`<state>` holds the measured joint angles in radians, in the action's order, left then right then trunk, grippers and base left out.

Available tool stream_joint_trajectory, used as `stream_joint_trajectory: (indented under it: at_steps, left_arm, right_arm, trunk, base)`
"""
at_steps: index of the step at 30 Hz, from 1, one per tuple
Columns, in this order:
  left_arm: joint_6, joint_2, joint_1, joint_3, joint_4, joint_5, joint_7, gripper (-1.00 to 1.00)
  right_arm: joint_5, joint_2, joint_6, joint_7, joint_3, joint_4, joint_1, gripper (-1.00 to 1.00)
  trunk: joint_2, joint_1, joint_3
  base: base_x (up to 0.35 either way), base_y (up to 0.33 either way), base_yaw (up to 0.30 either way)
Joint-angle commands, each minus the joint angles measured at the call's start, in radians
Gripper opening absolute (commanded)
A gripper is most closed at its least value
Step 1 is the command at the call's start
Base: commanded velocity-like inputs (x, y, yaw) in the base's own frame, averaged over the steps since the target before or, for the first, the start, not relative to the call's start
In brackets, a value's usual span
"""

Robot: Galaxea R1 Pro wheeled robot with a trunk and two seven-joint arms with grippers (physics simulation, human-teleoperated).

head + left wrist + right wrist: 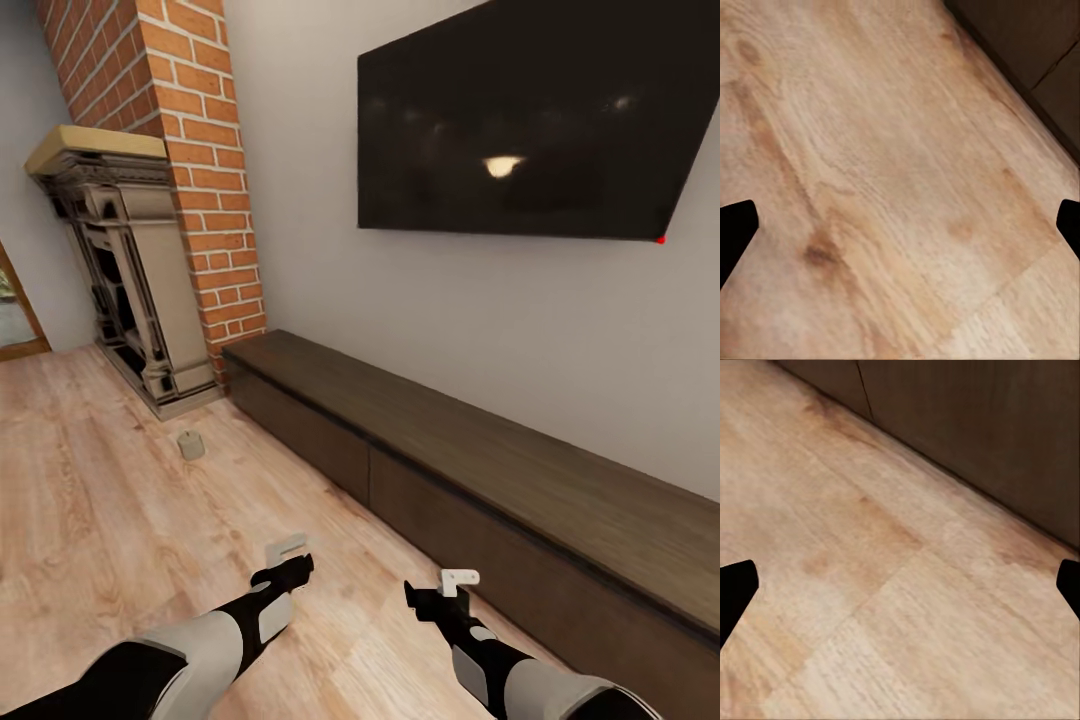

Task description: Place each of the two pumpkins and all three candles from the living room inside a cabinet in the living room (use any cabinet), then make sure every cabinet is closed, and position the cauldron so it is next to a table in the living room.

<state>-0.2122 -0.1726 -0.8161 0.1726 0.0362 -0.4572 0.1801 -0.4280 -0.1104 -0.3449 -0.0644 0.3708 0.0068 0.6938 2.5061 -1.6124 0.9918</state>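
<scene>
The long, low, dark brown cabinet (450, 440) runs along the wall under the television, and all its visible drawer fronts are shut. One short grey-tan candle (191, 444) stands on the wooden floor near the cabinet's left end, in front of the fireplace. My left gripper (290, 560) hangs open over bare floor, well short of the candle. Beside it my right gripper (455, 585) is open too, close to the cabinet front (982, 427). Both hold nothing. In the left wrist view the cabinet's base (1035, 45) shows at a corner. The pumpkins, cauldron and table are out of view.
A brick chimney (205, 180) with an ornate fireplace (130, 290) stands at the cabinet's left end. A large black television (530, 120) hangs on the wall above. Wooden floor (100, 540) stretches to the left, toward a doorway (15, 320).
</scene>
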Motion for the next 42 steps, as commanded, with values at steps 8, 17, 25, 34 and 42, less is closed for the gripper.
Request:
stream_joint_trajectory:
  at_steps: [8,17,25,34,42]
  left_arm:
    - [-0.006,-0.001,-0.001,0.008,0.004,-0.007,0.001,1.0]
    - [-0.005,-0.001,-0.001,0.008,0.004,-0.008,0.001,1.0]
    - [-0.004,-0.001,-0.001,0.008,0.004,-0.008,0.001,1.0]
    - [-0.004,-0.001,-0.001,0.008,0.004,-0.008,0.001,1.0]
    - [-0.004,-0.001,-0.001,0.008,0.004,-0.008,0.001,1.0]
  right_arm:
    - [-0.011,0.0,-0.005,-0.006,0.003,0.002,0.001,1.0]
    - [-0.012,0.0,-0.005,-0.006,0.004,0.002,0.001,1.0]
    - [-0.011,0.0,-0.005,-0.007,0.004,0.001,0.001,1.0]
    - [-0.011,0.0,-0.004,-0.008,0.003,0.002,0.001,1.0]
    - [-0.011,0.0,-0.003,-0.008,0.004,0.002,0.001,1.0]
  trunk:
    - [0.0,0.0,0.0]
    - [0.0,0.0,0.0]
    - [0.0,0.0,0.0]
    - [0.0,0.0,0.0]
    - [0.0,0.0,0.0]
  base:
    - [0.235,0.258,0.049]
    - [0.232,0.263,0.002]
    - [0.216,0.276,0.0]
    - [0.153,0.302,0.0]
    - [0.105,0.317,0.0]
